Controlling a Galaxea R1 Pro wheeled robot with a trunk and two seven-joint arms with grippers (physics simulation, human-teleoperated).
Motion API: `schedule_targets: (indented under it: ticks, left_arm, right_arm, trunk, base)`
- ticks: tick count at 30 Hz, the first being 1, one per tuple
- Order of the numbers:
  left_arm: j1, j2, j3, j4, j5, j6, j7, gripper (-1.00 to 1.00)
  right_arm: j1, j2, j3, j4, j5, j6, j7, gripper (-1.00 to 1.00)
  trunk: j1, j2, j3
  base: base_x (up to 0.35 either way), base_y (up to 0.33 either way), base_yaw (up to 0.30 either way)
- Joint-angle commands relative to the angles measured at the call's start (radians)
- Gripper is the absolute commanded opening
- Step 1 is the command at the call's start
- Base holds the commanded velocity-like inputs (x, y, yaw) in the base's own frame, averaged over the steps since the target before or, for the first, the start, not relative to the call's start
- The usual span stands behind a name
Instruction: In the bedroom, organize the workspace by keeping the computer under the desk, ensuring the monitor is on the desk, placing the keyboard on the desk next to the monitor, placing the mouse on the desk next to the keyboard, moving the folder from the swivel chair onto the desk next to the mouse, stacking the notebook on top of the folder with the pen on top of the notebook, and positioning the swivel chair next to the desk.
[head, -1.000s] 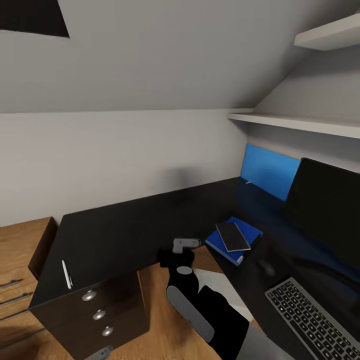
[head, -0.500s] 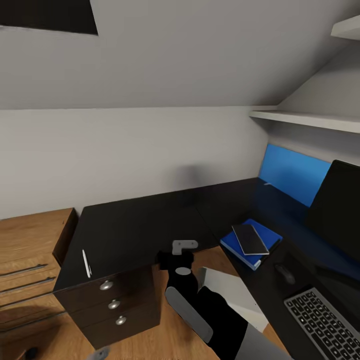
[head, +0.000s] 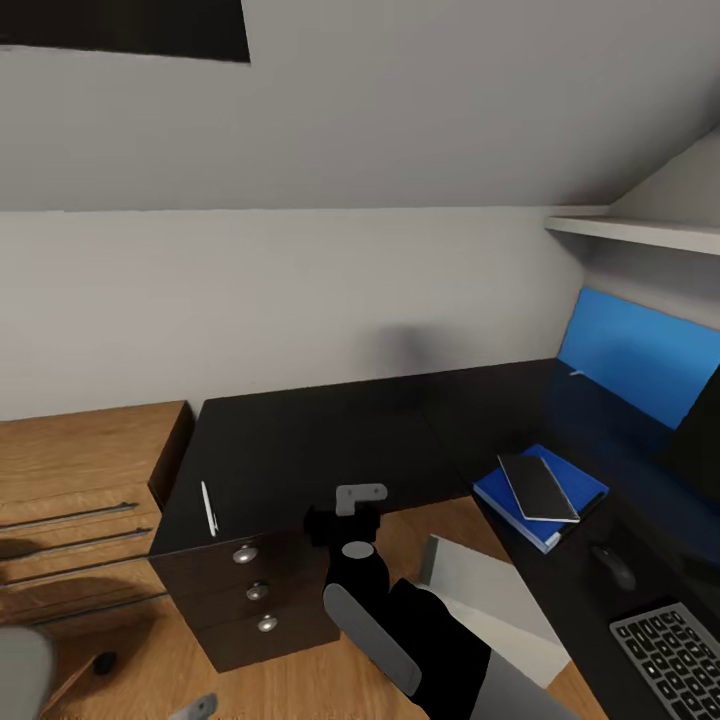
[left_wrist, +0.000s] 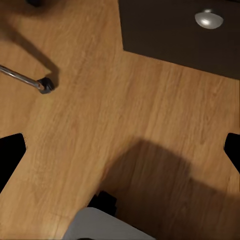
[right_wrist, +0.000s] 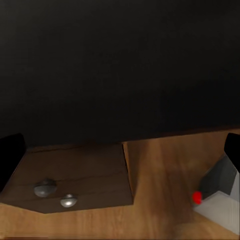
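Where desk (head: 330, 440) meets drawers, pen (head: 208, 507) lengthwise front-to-back.

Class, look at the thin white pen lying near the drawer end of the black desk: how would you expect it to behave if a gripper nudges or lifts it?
The pen looks slim and round, so a nudge would probably roll it. It lies close to the desk edge above the drawers, so it might drop off. Being so thin and flat against the top, it is likely hard to pinch, though probably light.
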Motion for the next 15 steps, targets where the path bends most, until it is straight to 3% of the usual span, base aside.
schedule_targets:
  ticks: [1, 15]
  left_arm:
    - [0.000, -0.001, 0.002, -0.003, 0.007, 0.001, 0.003, 1.00]
    - [0.000, -0.001, 0.001, -0.003, 0.007, -0.012, 0.002, 1.00]
  right_arm:
    - [-0.001, 0.000, 0.002, -0.001, -0.005, 0.006, -0.007, 1.00]
    - [-0.001, 0.000, 0.004, -0.001, -0.003, 0.009, -0.006, 1.00]
  trunk:
    - [0.000, -0.001, -0.002]
    - [0.000, -0.001, -0.016]
  base:
    - [0.000, 0.000, 0.213]
    - [0.000, 0.000, 0.213]
